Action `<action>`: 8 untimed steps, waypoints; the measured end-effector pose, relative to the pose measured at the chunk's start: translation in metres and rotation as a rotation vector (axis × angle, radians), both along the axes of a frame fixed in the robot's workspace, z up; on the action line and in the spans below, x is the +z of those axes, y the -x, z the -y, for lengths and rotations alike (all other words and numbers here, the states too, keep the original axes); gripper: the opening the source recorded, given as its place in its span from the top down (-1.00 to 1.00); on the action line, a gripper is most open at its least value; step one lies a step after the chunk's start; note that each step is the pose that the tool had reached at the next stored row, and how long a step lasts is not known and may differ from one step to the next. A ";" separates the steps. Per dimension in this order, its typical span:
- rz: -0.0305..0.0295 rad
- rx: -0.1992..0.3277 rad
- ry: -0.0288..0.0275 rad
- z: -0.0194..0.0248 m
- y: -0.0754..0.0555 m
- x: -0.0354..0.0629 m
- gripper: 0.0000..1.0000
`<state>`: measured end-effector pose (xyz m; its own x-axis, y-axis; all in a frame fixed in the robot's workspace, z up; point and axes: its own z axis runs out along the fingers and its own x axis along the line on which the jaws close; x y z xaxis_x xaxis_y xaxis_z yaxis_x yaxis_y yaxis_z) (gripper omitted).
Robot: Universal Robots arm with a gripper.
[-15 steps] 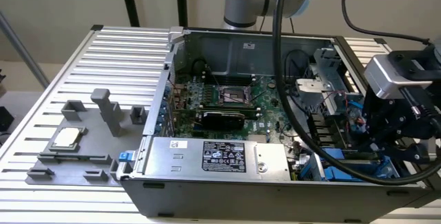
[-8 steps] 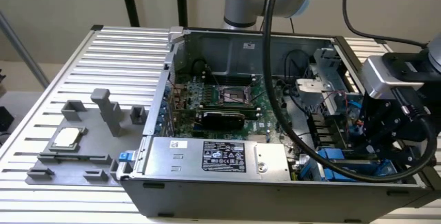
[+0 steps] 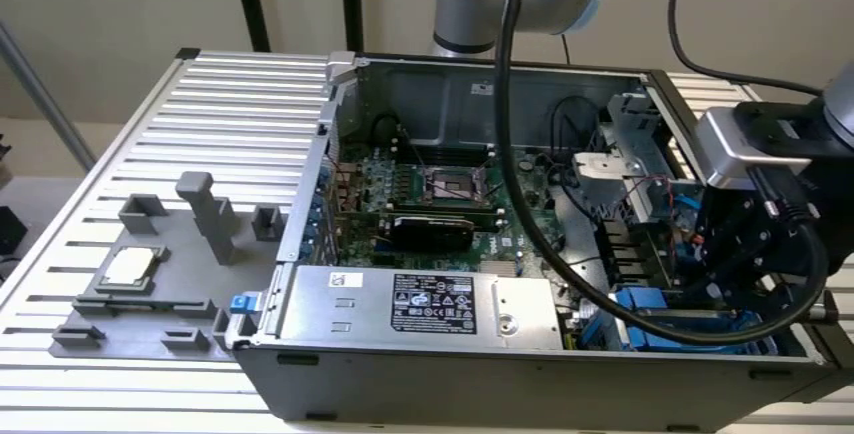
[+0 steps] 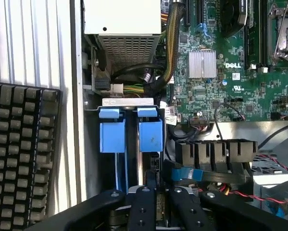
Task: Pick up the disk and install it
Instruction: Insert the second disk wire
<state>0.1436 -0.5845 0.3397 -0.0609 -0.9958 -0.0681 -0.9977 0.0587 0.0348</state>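
Black metal gripper fingers clench the blue-framed disk standing edge-up in the grey case's bay.

Laboratory robotics test bench. Opened computer case on slatted aluminium table; grey fixture plate alongside, against plain beige wall.

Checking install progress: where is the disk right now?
The disk sits in the drive bay at the computer case's front corner on the exterior view's right, under the gripper, beside the power supply.
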 end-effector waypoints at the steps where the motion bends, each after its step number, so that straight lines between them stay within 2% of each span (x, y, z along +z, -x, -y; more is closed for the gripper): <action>1: 0.0000 -0.003 0.0017 -0.0004 0.000 0.0000 1.00; 5: 0.0000 -0.015 0.0099 -0.0024 0.000 -0.0001 1.00; 8: 0.0000 -0.025 0.0181 -0.0035 0.000 -0.0002 1.00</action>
<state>0.1437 -0.5810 0.3394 -0.0861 -0.9950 -0.0501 -0.9959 0.0845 0.0335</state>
